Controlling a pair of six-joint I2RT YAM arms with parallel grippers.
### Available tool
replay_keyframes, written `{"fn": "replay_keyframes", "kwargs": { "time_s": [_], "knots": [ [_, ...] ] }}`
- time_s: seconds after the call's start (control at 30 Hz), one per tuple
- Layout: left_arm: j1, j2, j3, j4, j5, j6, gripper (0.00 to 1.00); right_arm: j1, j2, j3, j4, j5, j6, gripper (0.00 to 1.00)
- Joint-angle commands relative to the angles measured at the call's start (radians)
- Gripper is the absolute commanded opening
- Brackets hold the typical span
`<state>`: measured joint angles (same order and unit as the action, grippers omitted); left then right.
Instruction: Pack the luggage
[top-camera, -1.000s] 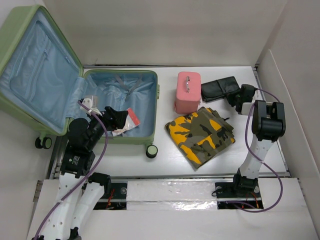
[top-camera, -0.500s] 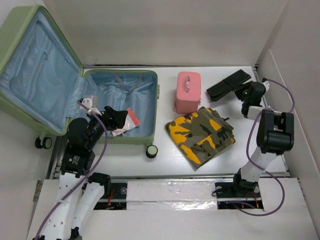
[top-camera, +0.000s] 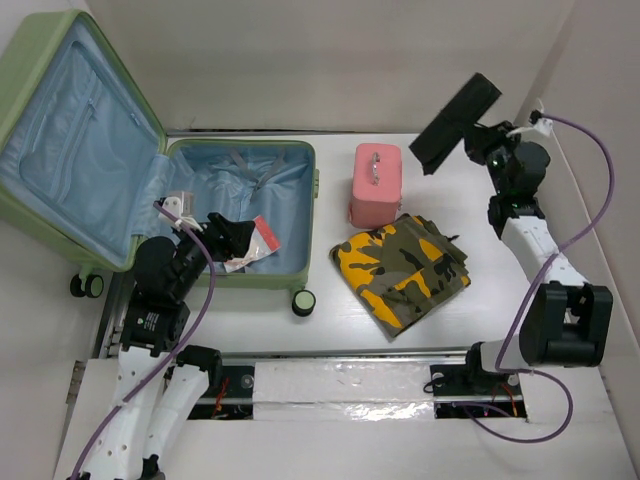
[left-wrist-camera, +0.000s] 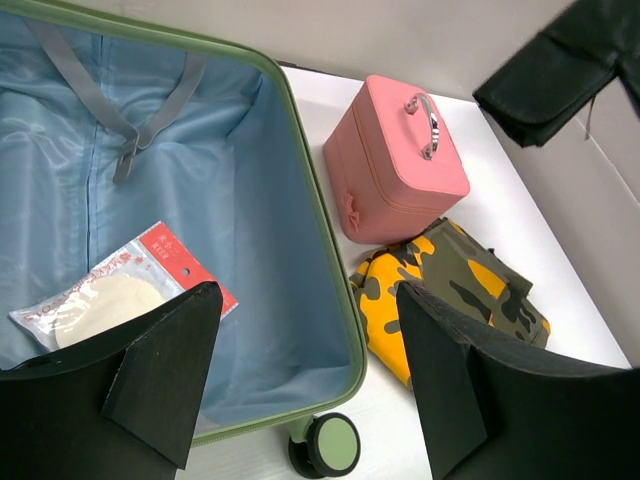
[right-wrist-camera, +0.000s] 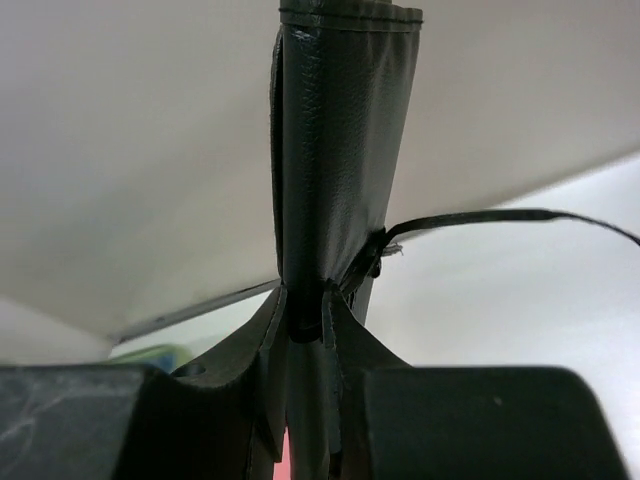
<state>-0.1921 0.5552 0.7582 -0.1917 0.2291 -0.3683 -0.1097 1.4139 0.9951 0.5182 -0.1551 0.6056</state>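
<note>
The light-green luggage (top-camera: 60, 75) lies open at the left, its pale blue lining showing; it also shows in the left wrist view (left-wrist-camera: 310, 230). A clear packet with a red label (top-camera: 262, 238) lies inside it, also in the left wrist view (left-wrist-camera: 110, 295). My left gripper (top-camera: 232, 236) is open and empty over the suitcase's near part. My right gripper (top-camera: 482, 140) is shut on a black leather pouch (top-camera: 456, 122) and holds it high above the table's back right; the pouch fills the right wrist view (right-wrist-camera: 340, 150).
A small pink boxy case with a handle (top-camera: 375, 182) stands mid-table. A folded camouflage and orange garment (top-camera: 402, 268) lies in front of it. A suitcase wheel (top-camera: 303, 301) sticks out at the near edge. White walls close in the back and right.
My right gripper has lifted the black pouch off the table, up and back, swinging it to a tilted, raised pose. The left arm has not moved.
</note>
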Motion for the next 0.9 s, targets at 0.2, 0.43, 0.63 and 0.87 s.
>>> {"fn": "replay_keyframes", "kwargs": {
  "time_s": [0.2, 0.43, 0.63, 0.87],
  "knots": [
    [0.006, -0.034, 0.023, 0.044, 0.01, 0.002, 0.68, 0.434, 0.071, 0.347, -0.058, -0.178, -0.107, 0.0],
    [0.006, -0.046, 0.029, 0.037, -0.014, -0.001, 0.68, 0.682, 0.414, 0.598, 0.003, -0.268, 0.034, 0.16],
    [0.006, -0.055, 0.027, 0.035, -0.014, -0.001, 0.68, 0.641, 0.548, 0.729, -0.205, -0.278, -0.02, 0.68],
    [0.006, -0.046, 0.027, 0.038, -0.002, -0.001, 0.68, 0.559, 0.306, 0.452, -0.207, -0.102, -0.22, 0.05]
  ]
}}
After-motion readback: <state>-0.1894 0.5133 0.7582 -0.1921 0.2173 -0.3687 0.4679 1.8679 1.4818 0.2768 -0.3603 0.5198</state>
